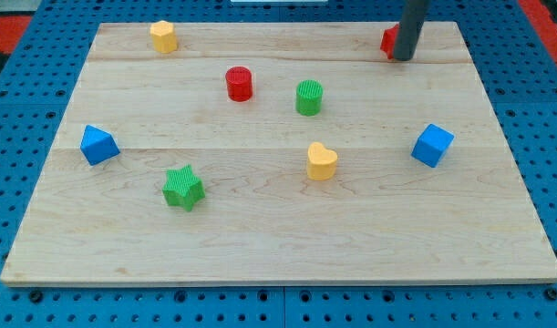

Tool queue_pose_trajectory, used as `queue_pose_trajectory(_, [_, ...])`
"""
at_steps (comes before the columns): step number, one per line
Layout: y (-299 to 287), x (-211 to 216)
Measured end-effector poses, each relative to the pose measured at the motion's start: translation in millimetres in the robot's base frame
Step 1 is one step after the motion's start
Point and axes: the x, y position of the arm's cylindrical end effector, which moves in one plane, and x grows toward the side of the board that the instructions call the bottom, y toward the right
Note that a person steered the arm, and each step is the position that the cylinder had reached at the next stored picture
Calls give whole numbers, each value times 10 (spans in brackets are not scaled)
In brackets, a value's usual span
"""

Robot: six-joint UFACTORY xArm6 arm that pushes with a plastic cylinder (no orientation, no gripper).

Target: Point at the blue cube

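The wooden counter (278, 228) carries eight blocks in all: two blue, two green, two yellow and two red.

Starting at the view's left, a blue block (98, 145) with slanted faces, its exact shape hard to tell, sits near the left edge at mid height. To its right and nearer the view's bottom lies the green star (183, 188). Up by the top edge stands a yellow block (163, 36), roughly pentagonal. Further right, in the upper middle, the red cylinder (239, 83) stands upright, and just beside it on the right, apart from it, stands the green cylinder (308, 97). Below that pair, near the centre, rests the yellow heart (321, 161). At the top right a second red block (388, 40) shows only in part, since the dark rod covers some of it, but its pointed edges look like a star's.

The blue cube (432, 145) is the rightmost block, at mid height toward the view's right edge. It is bright blue, turned so one corner faces the camera, with a lighter top face and darker sides, and nothing touches it.

The arm has no claw, so there is nothing to open, close or hold. The rod's tip (403, 57) rests near the top edge, right against the red block, well apart from the blue cube and above it in the view.
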Motion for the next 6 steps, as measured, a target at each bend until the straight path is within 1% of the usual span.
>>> queue_pose_trajectory(1, [-5, -45])
queue_pose_trajectory(2, [285, 460])
queue_pose_trajectory(3, [738, 1058])
queue_pose_trajectory(4, [824, 1337])
queue_pose_trajectory(6, [815, 2166])
